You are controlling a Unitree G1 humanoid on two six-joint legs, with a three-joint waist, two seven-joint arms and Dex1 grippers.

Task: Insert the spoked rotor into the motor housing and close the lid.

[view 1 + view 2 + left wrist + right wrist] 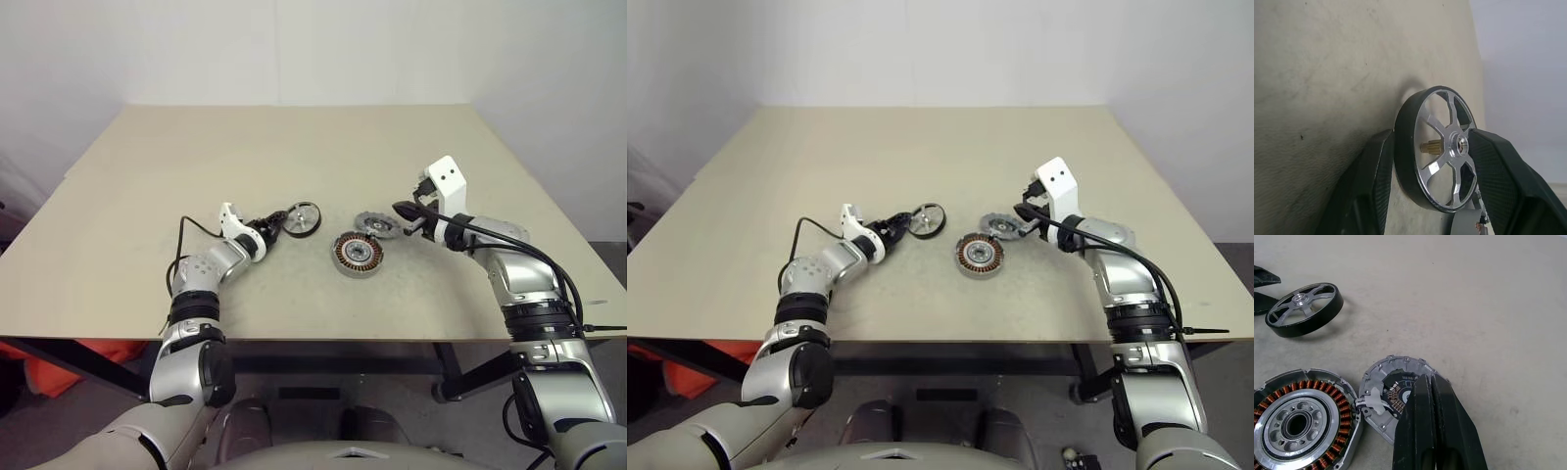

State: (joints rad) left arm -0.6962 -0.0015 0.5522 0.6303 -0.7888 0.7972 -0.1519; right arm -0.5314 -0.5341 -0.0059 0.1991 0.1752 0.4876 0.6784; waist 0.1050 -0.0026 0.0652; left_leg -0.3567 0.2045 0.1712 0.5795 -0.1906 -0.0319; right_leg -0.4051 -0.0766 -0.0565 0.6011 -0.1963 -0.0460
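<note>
Left wrist view first: my left claw (1432, 196) has its two fingers spread on either side of the spoked rotor (1437, 149), one finger (1369, 186) at the dark rim, the other (1503, 181) just off the hub face. I can't tell whether either pad touches it. From the head view, the spoked rotor sits tilted on the tabletop (294, 147), left of centre. Over on my right, the right claw (1432, 431) has its fingers pressed together, empty, tips over the lid (1396, 391). Whether they touch it, I can't say. The lid lies on the tabletop, its rim against the motor housing (1300, 423), which sits flat with its copper windings facing up.
</note>
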